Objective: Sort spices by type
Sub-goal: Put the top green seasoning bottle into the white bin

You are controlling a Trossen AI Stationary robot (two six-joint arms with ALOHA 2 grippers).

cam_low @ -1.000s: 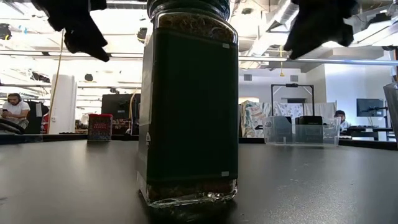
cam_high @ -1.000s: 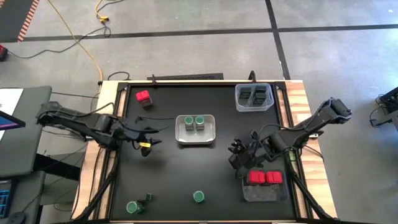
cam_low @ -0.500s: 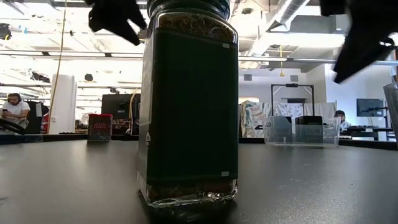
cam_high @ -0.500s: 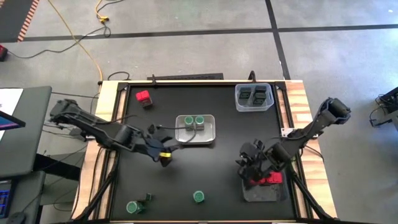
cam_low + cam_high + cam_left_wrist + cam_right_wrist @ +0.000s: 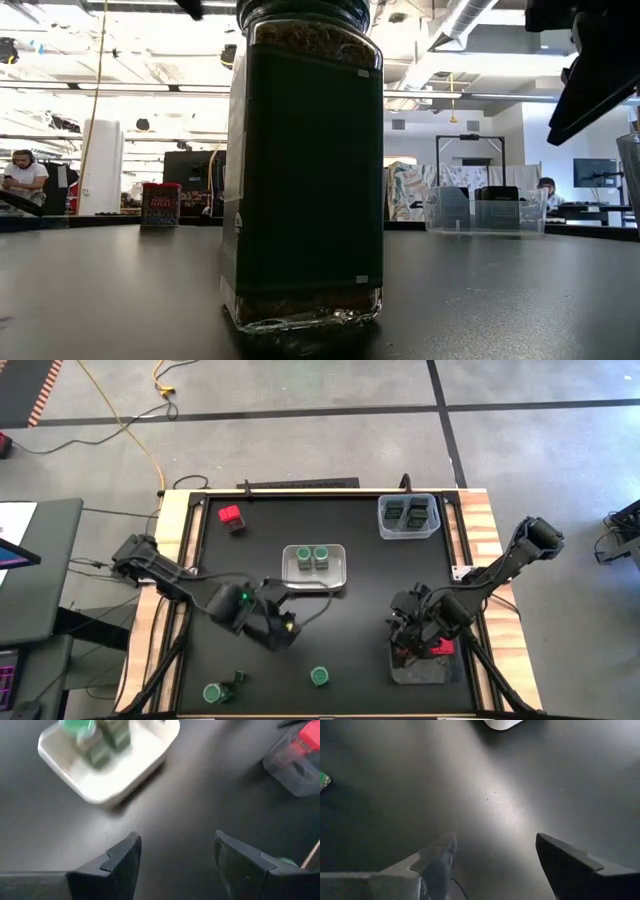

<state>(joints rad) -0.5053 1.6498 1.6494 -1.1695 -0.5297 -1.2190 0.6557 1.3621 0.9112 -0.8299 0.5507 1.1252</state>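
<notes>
The spices stand scattered. Two green-lidded jars point(image 5: 314, 557) sit in a white tray point(image 5: 340, 578), dark tins point(image 5: 408, 513) in a clear tray point(image 5: 384, 530), and red boxes point(image 5: 440, 647) in a grey tray point(image 5: 425, 672). One red box point(image 5: 231, 515) stands at the far left. Two green-lidded jars point(image 5: 215, 692) point(image 5: 319, 677) stand near the front edge, one of them filling the low view point(image 5: 305, 170). My left gripper point(image 5: 287, 634) hovers open over the table's middle, empty point(image 5: 175, 855). My right gripper point(image 5: 400, 635) is open and empty point(image 5: 495, 855) at the grey tray's left end.
A small dark object point(image 5: 240, 680) lies beside the near-left jar. Bare black tabletop point(image 5: 350, 630) lies between the two grippers. Wooden side rails point(image 5: 170, 530) border the table. People sit at desks in the room beyond point(image 5: 22, 175).
My left gripper has swept from the table's left side toward the middle and nearer the front edge, rolling as it went, with nothing in it. My right gripper has moved down and toward the near edge, to the grey tray's left end.
</notes>
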